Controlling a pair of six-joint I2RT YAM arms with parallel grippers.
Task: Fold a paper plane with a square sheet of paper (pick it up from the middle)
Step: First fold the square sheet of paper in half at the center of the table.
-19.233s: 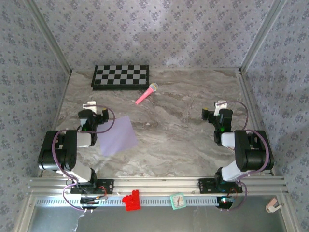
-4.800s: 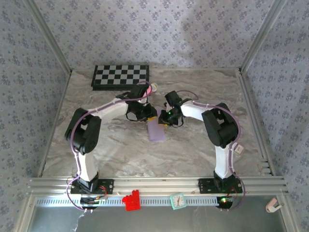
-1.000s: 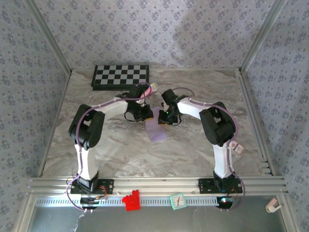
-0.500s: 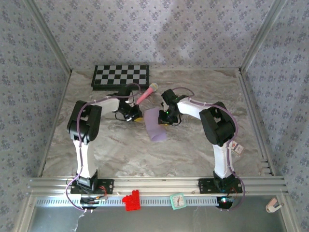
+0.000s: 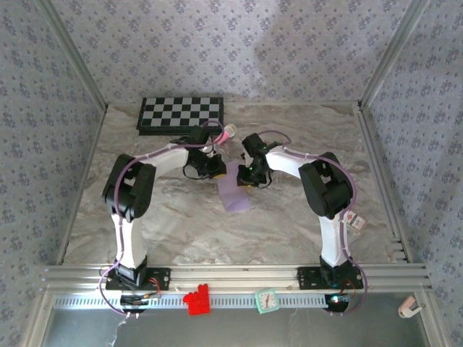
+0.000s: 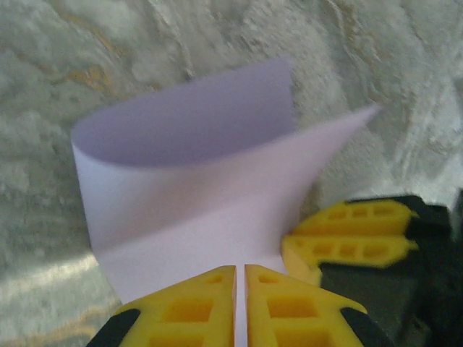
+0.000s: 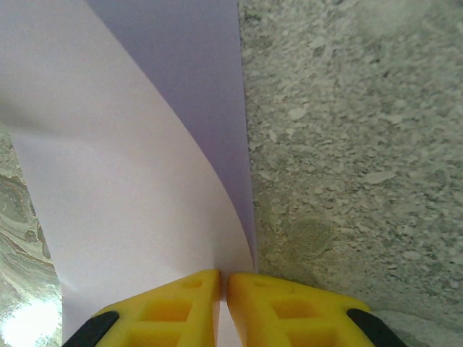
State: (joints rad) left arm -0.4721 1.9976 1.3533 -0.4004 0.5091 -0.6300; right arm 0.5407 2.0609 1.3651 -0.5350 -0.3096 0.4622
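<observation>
Your left pincer [image 6: 240,280] was closed tight on one edge of the sheet of paper [image 6: 195,181], and your right pincer [image 7: 223,283] was clamped on another edge of the same sheet. The pale-lavender sheet was bent over itself in a loose curl, not pressed flat. It sat mid-table [image 5: 289,224] between your two wrists, nearer than the pink microphone [image 5: 228,131] and the checkered board [image 5: 181,113].

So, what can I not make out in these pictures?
- Top view: paper too small to count layers; the left arm and right arm hide its far end.
- Left wrist view: blurred; left fingers cover the pinched edge.
- Right wrist view: paper cut off at top and left borders; right fingers cover the grip.
- Top view: left arm hides part of the pink toy microphone.
</observation>
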